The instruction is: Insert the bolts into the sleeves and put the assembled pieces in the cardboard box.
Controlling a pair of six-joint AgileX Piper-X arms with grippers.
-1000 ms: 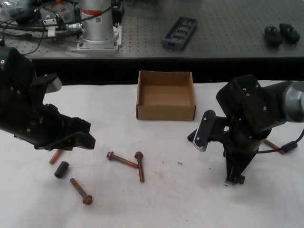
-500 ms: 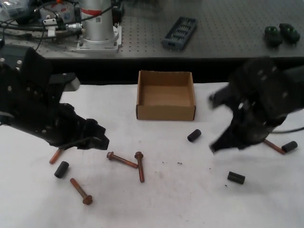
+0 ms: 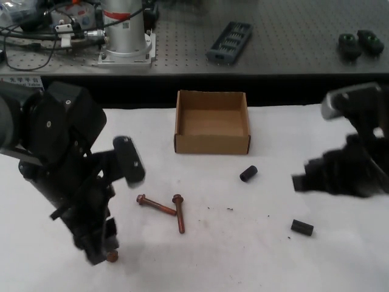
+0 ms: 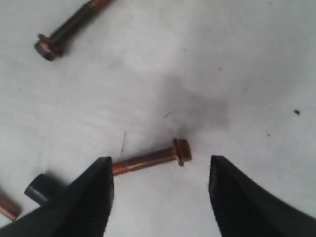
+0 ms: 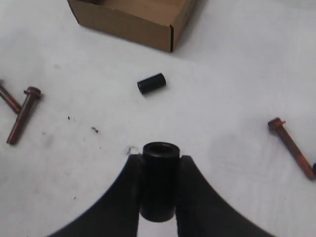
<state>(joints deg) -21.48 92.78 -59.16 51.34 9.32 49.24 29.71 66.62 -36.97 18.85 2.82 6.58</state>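
One stiff-looking, light bolt (image 4: 148,158) lies under the released left pincer (image 4: 160,170), best gripped mid-shank; right pincer (image 5: 159,162) grasps a sleeve (image 5: 159,190).

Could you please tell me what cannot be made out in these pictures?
High view: the left arm covers most of a bolt; just its head shows.
Left wrist view: a gripper finger hides part of a sleeve; the frame's edge cuts another bolt.
Right wrist view: the edge cuts off the box, so its inside is only partly seen.
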